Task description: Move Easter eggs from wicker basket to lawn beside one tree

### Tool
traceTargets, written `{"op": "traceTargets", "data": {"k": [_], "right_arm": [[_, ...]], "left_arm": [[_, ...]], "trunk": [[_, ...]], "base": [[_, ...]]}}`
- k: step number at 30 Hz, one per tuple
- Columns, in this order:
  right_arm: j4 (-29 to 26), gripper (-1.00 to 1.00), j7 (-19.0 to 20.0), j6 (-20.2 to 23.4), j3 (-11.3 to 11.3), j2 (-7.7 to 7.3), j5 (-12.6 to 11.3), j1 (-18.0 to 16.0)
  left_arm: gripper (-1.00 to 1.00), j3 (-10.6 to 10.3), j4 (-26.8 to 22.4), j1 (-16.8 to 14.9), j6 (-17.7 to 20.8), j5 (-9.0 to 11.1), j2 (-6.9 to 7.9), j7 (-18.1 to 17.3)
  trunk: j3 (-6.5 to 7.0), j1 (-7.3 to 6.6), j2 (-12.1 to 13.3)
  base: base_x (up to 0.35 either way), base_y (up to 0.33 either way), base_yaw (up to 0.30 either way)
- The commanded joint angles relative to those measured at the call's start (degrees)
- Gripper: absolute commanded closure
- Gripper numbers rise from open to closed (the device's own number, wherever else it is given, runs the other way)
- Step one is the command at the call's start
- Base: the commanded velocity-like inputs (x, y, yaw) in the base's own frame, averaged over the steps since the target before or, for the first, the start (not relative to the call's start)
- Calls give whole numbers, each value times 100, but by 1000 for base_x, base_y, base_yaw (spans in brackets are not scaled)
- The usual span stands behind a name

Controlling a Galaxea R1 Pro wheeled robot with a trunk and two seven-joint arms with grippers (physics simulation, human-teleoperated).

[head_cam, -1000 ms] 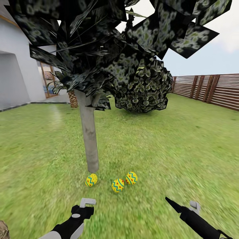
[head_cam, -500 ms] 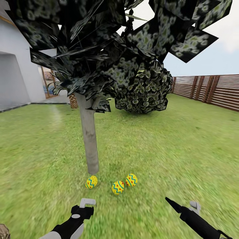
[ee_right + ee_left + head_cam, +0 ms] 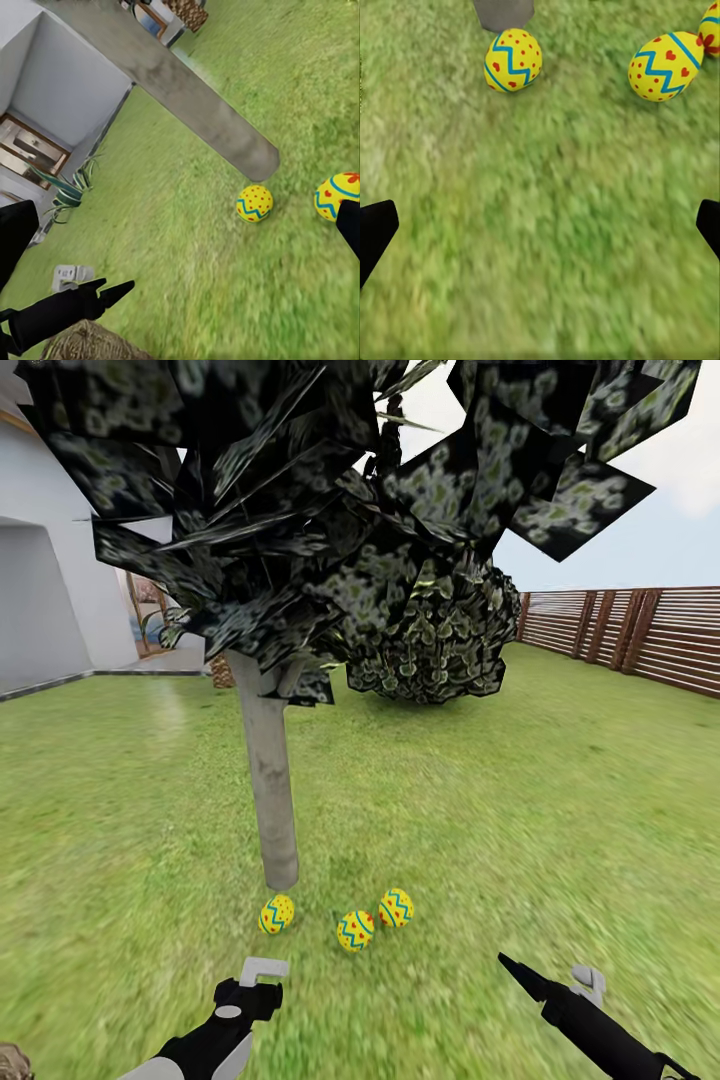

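Three eggs [image 3: 355,930] beside the tree [image 3: 272,790], open lawn [image 3: 520,810] around.

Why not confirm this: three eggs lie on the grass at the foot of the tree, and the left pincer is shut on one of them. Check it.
Not quite. The left pincer is open and holds nothing. The head view shows all three eggs lying free on the grass at the foot of the tree.

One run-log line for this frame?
eggs: three Easter eggs on lawn by tree | left gripper: open | right gripper: open
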Motion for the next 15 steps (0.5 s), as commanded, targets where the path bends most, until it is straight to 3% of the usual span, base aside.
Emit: {"op": "traceTargets", "data": {"k": [1,15], "right_arm": [[2,-100,9,46,-2,0,-37,-3],[64,-100,7,44,3,0,-37,-3]], "left_arm": [[-100,-49,4,-4,-23,57,1,26],[-100,-49,4,-1,-23,57,0,26]], "trunk": [[13,-23,39],[264,-331,600]], "base": [[0,0,0],[0,0,0]]}}
